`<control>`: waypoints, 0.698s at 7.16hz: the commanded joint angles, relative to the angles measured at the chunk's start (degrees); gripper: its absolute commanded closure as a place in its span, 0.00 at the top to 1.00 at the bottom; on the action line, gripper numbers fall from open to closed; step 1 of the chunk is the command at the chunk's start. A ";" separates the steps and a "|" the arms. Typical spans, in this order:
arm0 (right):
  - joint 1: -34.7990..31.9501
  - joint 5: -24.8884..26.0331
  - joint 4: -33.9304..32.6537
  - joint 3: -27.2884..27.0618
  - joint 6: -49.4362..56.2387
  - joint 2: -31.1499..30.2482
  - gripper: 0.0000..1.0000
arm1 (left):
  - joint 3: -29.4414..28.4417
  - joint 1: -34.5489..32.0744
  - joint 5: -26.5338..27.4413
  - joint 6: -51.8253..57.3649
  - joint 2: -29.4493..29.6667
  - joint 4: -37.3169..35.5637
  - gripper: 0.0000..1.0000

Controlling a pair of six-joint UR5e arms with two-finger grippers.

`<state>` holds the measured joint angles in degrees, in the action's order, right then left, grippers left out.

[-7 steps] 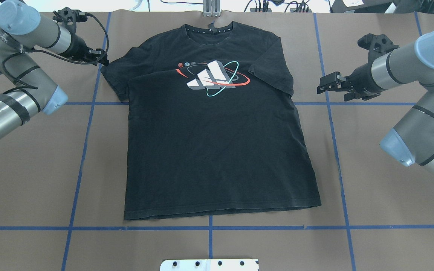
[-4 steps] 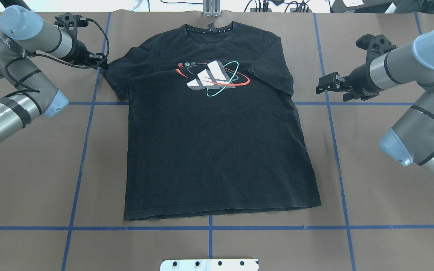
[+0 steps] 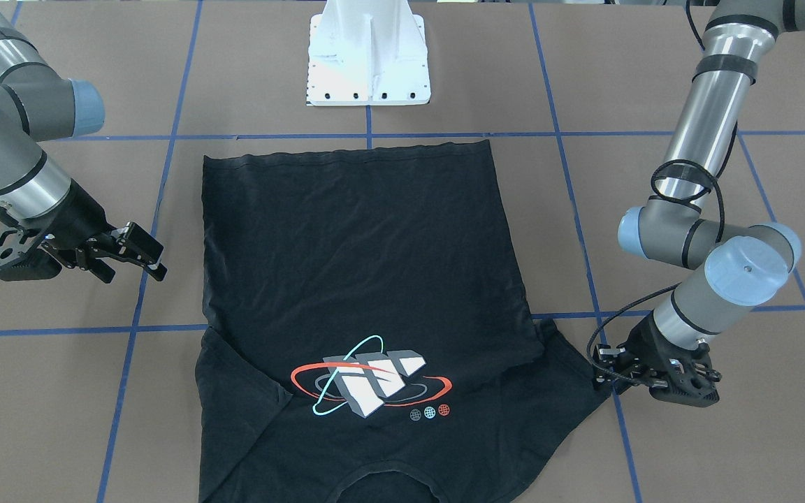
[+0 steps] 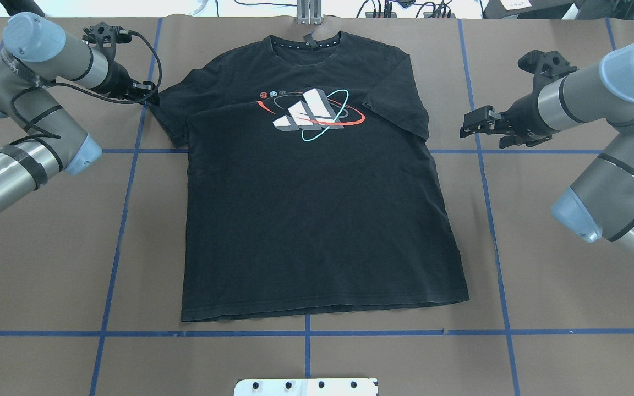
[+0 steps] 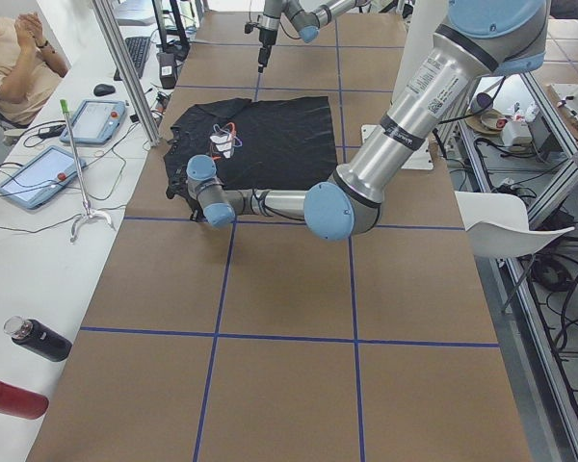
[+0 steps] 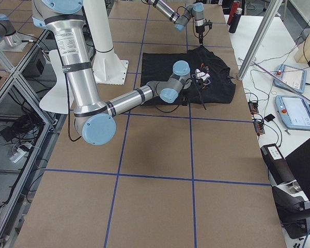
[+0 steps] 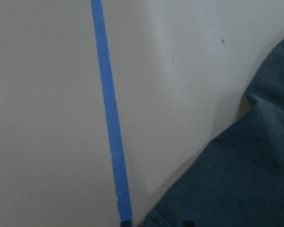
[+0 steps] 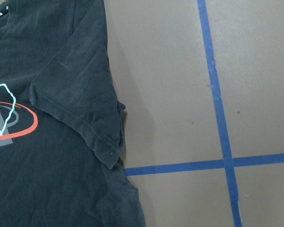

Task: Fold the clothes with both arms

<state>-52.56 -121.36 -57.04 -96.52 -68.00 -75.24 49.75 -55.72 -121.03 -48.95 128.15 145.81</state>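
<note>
The black T-shirt (image 4: pixel 317 220) lies flat on the brown table, print up, collar at the far edge and hem toward the robot's base. My left gripper (image 4: pixel 149 94) is low at the tip of the shirt's left sleeve (image 3: pixel 577 377). It looks open, and the left wrist view shows the sleeve cloth (image 7: pixel 246 179) right beside it. My right gripper (image 4: pixel 466 125) hovers open over bare table a short way off the right sleeve (image 8: pixel 80 104), holding nothing. The front-facing view shows it (image 3: pixel 147 255) clear of the cloth.
Blue tape lines (image 4: pixel 124 220) grid the table. The white pedestal base (image 3: pixel 369 56) stands at the near edge behind the hem. A metal bracket (image 4: pixel 309 14) and cables sit past the collar. A person sits at a side desk (image 5: pixel 39 173) with tablets and bottles.
The left gripper has shifted slightly toward the left sleeve tip. The right gripper has hardly moved. The shirt has not moved.
</note>
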 commanded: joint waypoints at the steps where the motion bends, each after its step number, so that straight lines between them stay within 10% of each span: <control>1: 0.26 0.60 0.00 -0.07 -0.03 0.01 1.00 | 0.00 0.09 0.00 0.09 -0.27 0.00 0.13; 5: 0.26 0.69 0.00 -0.07 -0.20 -0.17 1.00 | 0.09 -1.31 -0.08 0.17 -0.01 -0.27 0.00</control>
<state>-52.30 -120.68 -57.04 -96.58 -68.07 -75.32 49.82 -56.49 -121.11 -48.80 127.99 145.66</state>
